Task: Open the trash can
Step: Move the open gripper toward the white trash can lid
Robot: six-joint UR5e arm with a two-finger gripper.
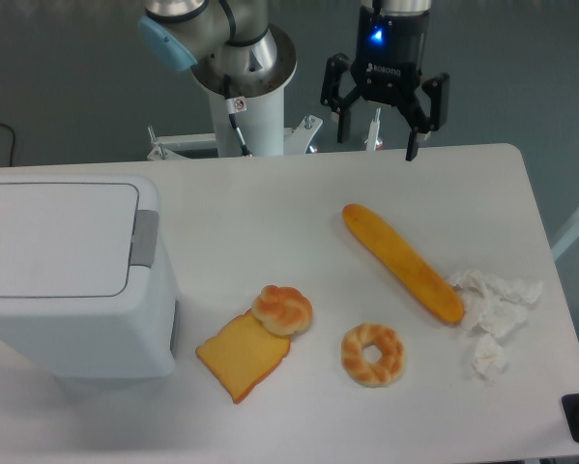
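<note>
I see the gripper (377, 145) hanging above the far edge of the table (270, 193), right of the arm's base column (248, 92). Its jaws stand wide apart, the two dark fingers (344, 124) splayed outward, and nothing sits between them; they touch no object that I can make out. A blue light glows on the gripper body above the jaws.

The trash can (72, 280) stands at the left side of the table, well apart from the gripper. I read its flat white lid (55, 240) as lying down shut, with the grey push tab (145, 238) on the lid's right edge, facing the middle of the table.

On the table's right half I see a long baguette (401, 262) lying diagonally, its far end pointing toward the gripper and its near end touching a pile of crumpled white paper (492, 311). Near the front lies a ring-shaped donut (372, 354), apart from the rest. To its left a slice of toast (241, 358) lies flat, with a small round bun (282, 309) resting on its far corner. The toast lies just beside the trash can's right wall, not touching it as far as I can tell.
</note>
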